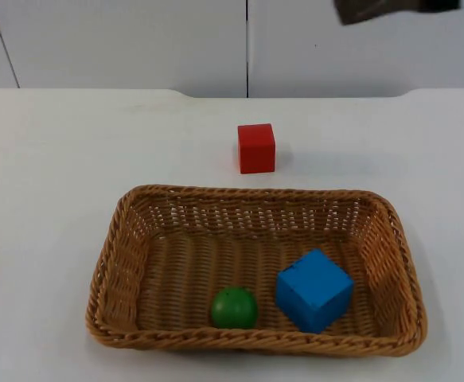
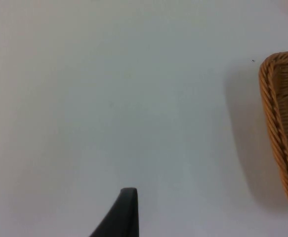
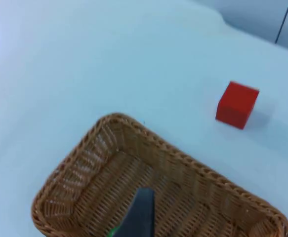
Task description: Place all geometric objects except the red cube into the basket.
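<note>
The woven basket (image 1: 112, 263) holds a glossy green ball (image 1: 233, 307) and blue cube (image 1: 313, 289) — red cube (image 1: 256, 148) beyond it; the left gripper is open, the right part open.

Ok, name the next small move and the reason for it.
Probably none beyond parking both arms: the green ball and blue cube already lie in the basket, and the red cube stands on the table behind it, as required.

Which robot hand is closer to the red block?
Probably the right. The right gripper looks down over the basket, with the red cube just beyond its far rim. The left gripper hangs over bare table beside the basket's outer edge.
</note>
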{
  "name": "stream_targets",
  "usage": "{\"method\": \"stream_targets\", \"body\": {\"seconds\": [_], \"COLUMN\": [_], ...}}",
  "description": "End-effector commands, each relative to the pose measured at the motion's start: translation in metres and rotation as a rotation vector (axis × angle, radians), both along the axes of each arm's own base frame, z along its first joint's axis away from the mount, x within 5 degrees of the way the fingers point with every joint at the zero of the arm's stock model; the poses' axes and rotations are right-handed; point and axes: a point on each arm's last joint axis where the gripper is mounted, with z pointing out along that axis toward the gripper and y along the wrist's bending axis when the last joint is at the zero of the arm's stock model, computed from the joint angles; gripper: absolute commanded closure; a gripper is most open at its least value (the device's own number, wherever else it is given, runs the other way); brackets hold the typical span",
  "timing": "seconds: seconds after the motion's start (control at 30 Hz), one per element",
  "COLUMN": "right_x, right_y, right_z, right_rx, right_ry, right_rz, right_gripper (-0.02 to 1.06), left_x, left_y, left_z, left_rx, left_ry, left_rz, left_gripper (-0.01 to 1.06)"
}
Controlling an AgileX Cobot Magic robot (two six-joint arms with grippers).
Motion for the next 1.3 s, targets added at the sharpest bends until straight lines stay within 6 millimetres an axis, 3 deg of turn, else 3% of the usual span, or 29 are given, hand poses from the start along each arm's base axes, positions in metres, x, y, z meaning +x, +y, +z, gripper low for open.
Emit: {"method": "stream_targets", "body": {"seconds": [0.0, 0.17, 0.4, 0.63, 0.83, 0.9, 1.03, 1.27], "right_x": [-0.008, -0.031, -0.072, -0.105, -0.144, -0.148, -0.171, -0.189], "right_y": [-0.007, -0.030, -0.073, -0.107, -0.151, -0.154, -0.180, -0.199], "right_z": [0.007, 0.018, 0.023, 0.013, 0.001, 0.000, -0.007, -0.020], "right_rx": [0.025, 0.074, 0.152, 0.176, 0.166, 0.168, 0.154, 0.118], "right_ry": [-0.046, -0.098, -0.181, -0.220, -0.268, -0.270, -0.278, -0.251], "right_rz": [0.016, 0.017, 0.017, 0.011, -0.004, -0.006, -0.022, -0.022], "right_gripper": [0.24, 0.24, 0.24, 0.24, 0.24, 0.24, 0.24, 0.24], "left_x": [-0.002, -0.011, -0.048, -0.086, -0.129, -0.132, -0.152, -0.151], "left_y": [0.000, 0.001, 0.003, 0.005, 0.007, 0.008, 0.009, 0.009], "left_z": [0.001, 0.008, 0.025, 0.030, 0.027, 0.026, 0.019, 0.010], "left_rx": [-0.026, -0.020, -0.009, -0.013, -0.016, -0.014, -0.010, -0.005], "left_ry": [-0.012, -0.070, -0.219, -0.300, -0.403, -0.408, -0.436, -0.367], "left_rz": [0.012, 0.006, -0.016, -0.024, -0.032, -0.032, -0.036, -0.041], "left_gripper": [0.00, 0.00, 0.00, 0.00, 0.00, 0.00, 0.00, 0.00]}}
